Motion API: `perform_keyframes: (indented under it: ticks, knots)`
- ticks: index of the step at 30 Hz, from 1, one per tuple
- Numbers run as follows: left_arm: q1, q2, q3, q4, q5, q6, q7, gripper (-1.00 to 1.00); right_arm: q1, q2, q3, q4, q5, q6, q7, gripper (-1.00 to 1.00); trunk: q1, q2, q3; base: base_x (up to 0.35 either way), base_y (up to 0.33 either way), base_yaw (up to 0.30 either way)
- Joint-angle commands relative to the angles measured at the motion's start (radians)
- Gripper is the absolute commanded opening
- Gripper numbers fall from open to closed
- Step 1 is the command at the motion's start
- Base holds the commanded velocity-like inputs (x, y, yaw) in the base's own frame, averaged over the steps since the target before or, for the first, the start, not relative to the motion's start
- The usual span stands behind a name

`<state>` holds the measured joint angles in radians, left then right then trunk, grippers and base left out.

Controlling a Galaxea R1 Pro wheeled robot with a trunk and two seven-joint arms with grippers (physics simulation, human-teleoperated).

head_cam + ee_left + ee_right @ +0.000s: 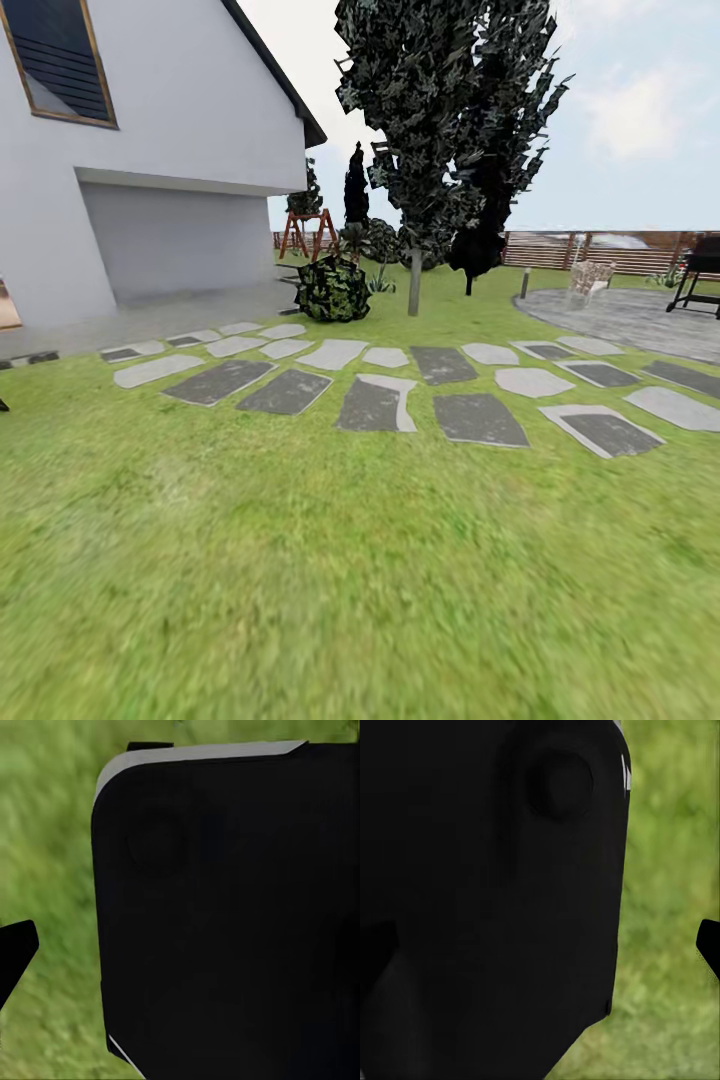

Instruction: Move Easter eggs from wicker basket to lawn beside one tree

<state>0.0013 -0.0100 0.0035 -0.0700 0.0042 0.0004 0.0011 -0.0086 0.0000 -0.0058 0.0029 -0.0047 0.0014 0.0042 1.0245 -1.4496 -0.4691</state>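
Note:
The lawn [360, 580] spreads wide and green in front of me in the head view. The Easter eggs and the wicker basket are out of view. In the left wrist view a large black robot part [225, 915] blocks most of the picture, and one black fingertip [13, 958] juts in at the edge over grass. The right wrist view is much the same: a black robot part [487, 892] against grass, and one black fingertip [709, 945] at the edge. Neither view shows how the jaws stand.
Grey stepping stones [375, 400] cross the grass ahead. A white house [150, 170] stands at the left. Behind the stones are a dark shrub [333, 290] and two dark-leaved thin-trunked evergreens [414, 280]. A paved patio [640, 320] with a grill [700, 270] lies at the right, with a fence [600, 250] behind.

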Motion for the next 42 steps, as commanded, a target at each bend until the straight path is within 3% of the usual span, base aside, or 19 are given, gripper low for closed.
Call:
perform_keyframes:
  ticks: [1, 11, 12, 17, 19, 23, 26, 30, 34, 42]
  knots:
    - [0.0, 0.0, 0.001, -0.007, 0.0, 0.0, 0.001, 1.0, -0.001, 0.0, -0.001, 0.0, -0.001, 0.0, 0.0, 1.0, 0.0, 0.0, -0.001, 0.3, 0.0, 0.0]
    - [-0.001, 0.0, 0.002, -0.063, 0.003, 0.001, 0.004, 1.0, -0.001, -0.007, -0.003, -0.034, -0.002, -0.001, -0.002, 1.0, 0.0, 0.0, -0.001, 0.321, 0.0, 0.0]
    - [-0.001, 0.0, 0.002, -0.282, 0.003, 0.001, 0.004, 1.0, -0.001, -0.008, -0.003, -0.156, -0.003, -0.001, -0.002, 1.0, 0.0, 0.0, -0.001, 0.325, 0.0, 0.0]
    - [-0.002, -0.005, 0.002, -0.454, 0.003, 0.001, 0.005, 1.0, -0.005, -0.013, -0.018, -0.249, -0.004, 0.0, -0.008, 1.0, 0.0, 0.0, -0.001, 0.325, 0.0, 0.0]
    - [-0.004, -0.023, 0.001, -0.545, 0.001, 0.003, 0.007, 1.0, -0.007, -0.03, -0.044, -0.263, -0.004, 0.0, -0.008, 1.0, 0.0, 0.0, -0.001, 0.325, 0.0, 0.0]
    - [-0.036, -0.048, 0.001, -0.64, -0.004, 0.008, 0.008, 1.0, -0.008, -0.057, -0.076, -0.317, -0.005, 0.0, -0.008, 1.0, 0.0, 0.0, -0.001, 0.325, 0.0, 0.0]
    - [-0.078, -0.054, 0.001, -0.652, -0.005, 0.008, 0.008, 1.0, -0.008, -0.068, -0.104, -0.324, -0.005, -0.001, -0.007, 1.0, 0.0, 0.0, -0.001, 0.325, 0.0, 0.0]
    - [-0.105, -0.054, -0.001, -0.624, -0.005, 0.001, 0.005, 1.0, -0.008, -0.075, -0.169, -0.326, -0.005, -0.002, -0.003, 1.0, 0.0, 0.0, -0.001, 0.325, 0.0, 0.0]
    - [-0.108, -0.053, -0.001, -0.554, -0.008, -0.015, 0.004, 1.0, -0.009, -0.075, -0.181, -0.325, -0.004, -0.003, -0.003, 1.0, 0.0, 0.0, -0.001, 0.325, 0.0, 0.0]
    - [-0.109, -0.052, 0.0, -0.535, -0.004, -0.055, 0.005, 1.0, -0.008, -0.074, -0.183, -0.325, -0.004, -0.013, -0.003, 1.0, 0.0, 0.0, -0.001, 0.324, 0.0, 0.0]
